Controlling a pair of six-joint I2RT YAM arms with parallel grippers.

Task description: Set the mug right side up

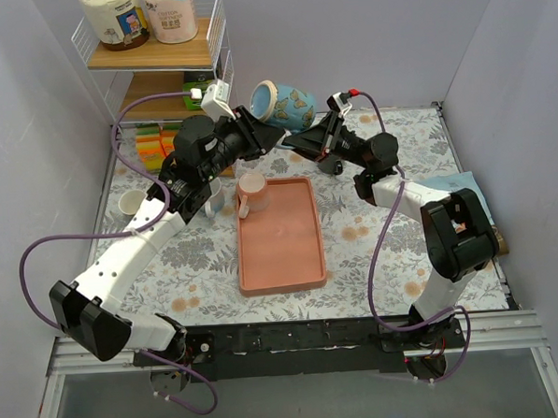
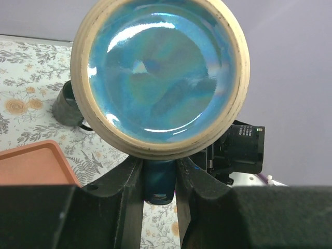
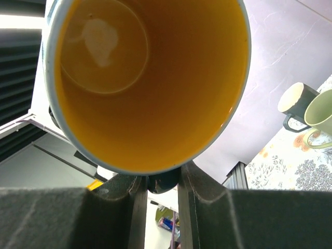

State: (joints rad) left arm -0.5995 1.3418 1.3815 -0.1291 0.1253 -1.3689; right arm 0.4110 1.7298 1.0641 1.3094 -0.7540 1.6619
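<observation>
At the left of the flowered table (image 1: 193, 260) stands a small white cup (image 1: 129, 204). The left gripper (image 1: 256, 135) is raised over the table's far side, its fingers (image 2: 132, 192) drawn close and pinching a blue part of the mug (image 1: 283, 104) just below its glazed base (image 2: 161, 72), probably the handle. The mug is in the air, tipped on its side, base towards the left arm. Below it lies the orange tray (image 1: 280, 265) with a pink cup (image 1: 251, 190) at its far left corner. The right gripper (image 1: 299, 142) meets the mug from the other side; its fingers (image 3: 189, 192) stand narrowly apart, clamped on a dark piece under the orange-lined mouth (image 3: 155, 78).
</observation>
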